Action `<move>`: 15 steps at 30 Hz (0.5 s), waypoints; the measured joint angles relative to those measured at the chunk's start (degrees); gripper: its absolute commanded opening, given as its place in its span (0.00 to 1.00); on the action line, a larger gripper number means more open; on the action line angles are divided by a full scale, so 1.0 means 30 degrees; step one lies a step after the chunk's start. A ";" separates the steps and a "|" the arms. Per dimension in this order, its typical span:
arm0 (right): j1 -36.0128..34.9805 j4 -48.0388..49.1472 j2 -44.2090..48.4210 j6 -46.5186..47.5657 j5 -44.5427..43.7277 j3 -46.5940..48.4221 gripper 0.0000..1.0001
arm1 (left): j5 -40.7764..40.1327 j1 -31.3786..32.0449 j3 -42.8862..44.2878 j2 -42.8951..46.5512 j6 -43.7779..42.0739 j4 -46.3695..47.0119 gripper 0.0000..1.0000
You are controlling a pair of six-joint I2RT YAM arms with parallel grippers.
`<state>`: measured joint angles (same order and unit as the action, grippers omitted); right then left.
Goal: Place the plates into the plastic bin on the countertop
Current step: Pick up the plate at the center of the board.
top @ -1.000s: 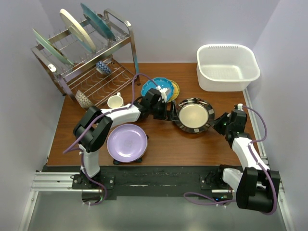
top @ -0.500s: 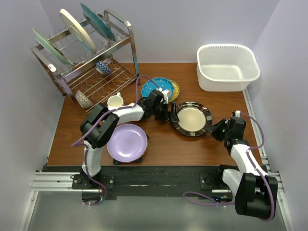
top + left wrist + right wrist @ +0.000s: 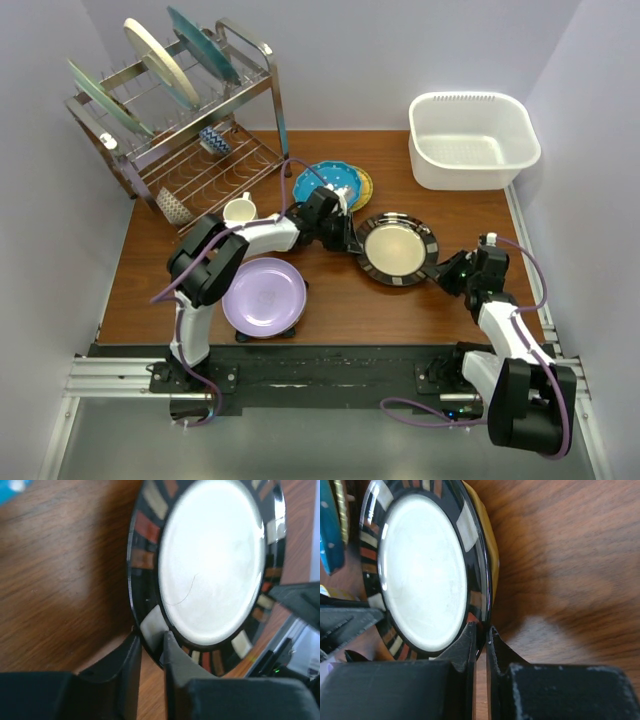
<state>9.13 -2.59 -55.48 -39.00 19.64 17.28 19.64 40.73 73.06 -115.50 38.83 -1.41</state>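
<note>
Our left gripper (image 3: 150, 641) has just narrowed from wide onto the rim of the dark-rimmed beige plate (image 3: 397, 248); our right gripper (image 3: 481, 635) pinches the opposite rim (both arms now have it). The plate is at the middle of the countertop (image 3: 400, 312), well apart from the white plastic bin (image 3: 462, 176); the carry can likely begin.

The left arm (image 3: 255, 237) stretches low toward the middle while the right arm (image 3: 505, 325) bends in to meet it, with the left gripper (image 3: 152, 640) and the right gripper (image 3: 481, 630) each pinching opposite edges of one plate (image 3: 396, 248).
</note>
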 measured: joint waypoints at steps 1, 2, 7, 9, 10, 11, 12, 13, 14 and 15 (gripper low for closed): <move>0.0000 -0.0087 0.0000 -0.0007 -0.0007 -0.0044 0.00 | 0.0036 -0.0066 0.0000 -0.0007 0.0284 0.0080 0.04; 0.0000 -0.0168 0.0000 -0.0029 0.0007 -0.0168 0.00 | 0.0124 -0.0138 0.0007 -0.0015 0.0517 0.0240 0.00; 0.0007 -0.0175 0.0007 -0.0080 0.0204 -0.0291 0.06 | 0.0350 -0.0408 0.0044 -0.0015 0.1450 0.0794 0.00; 0.0015 -0.0168 0.0000 -0.0080 0.0204 -0.0299 0.10 | 0.0335 -0.0408 0.0044 -0.0015 0.1566 0.0787 0.00; 0.0015 -0.0168 0.0000 -0.0073 0.0204 -0.0299 0.21 | 0.0335 -0.0408 0.0044 -0.0015 0.1588 0.0787 0.00; 0.0015 -0.0168 0.0000 -0.0066 0.0204 -0.0299 0.23 | 0.0328 -0.0408 0.0044 -0.0007 0.1639 0.0801 0.00; 0.0015 -0.0153 -0.0022 -0.0036 0.0219 -0.0299 0.29 | 0.0335 -0.0408 0.0044 0.0000 0.1683 0.0809 0.00; -0.0022 -0.0146 -0.0066 0.0095 0.0219 -0.0291 0.39 | 0.0342 -0.0408 0.0036 0.0015 0.1719 0.0889 0.00; -0.0044 -0.0124 -0.0146 0.0233 0.0270 -0.0291 0.43 | 0.0357 -0.0408 0.0015 0.0109 0.1734 0.1042 0.00; -0.0066 -0.0146 -0.0291 0.0328 0.0306 -0.0291 0.44 | 0.0357 -0.0408 -0.0044 0.0211 0.1741 0.1180 0.00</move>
<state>8.93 -3.03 -56.36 -38.02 20.56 16.40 20.71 39.51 72.93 -114.87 44.05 2.13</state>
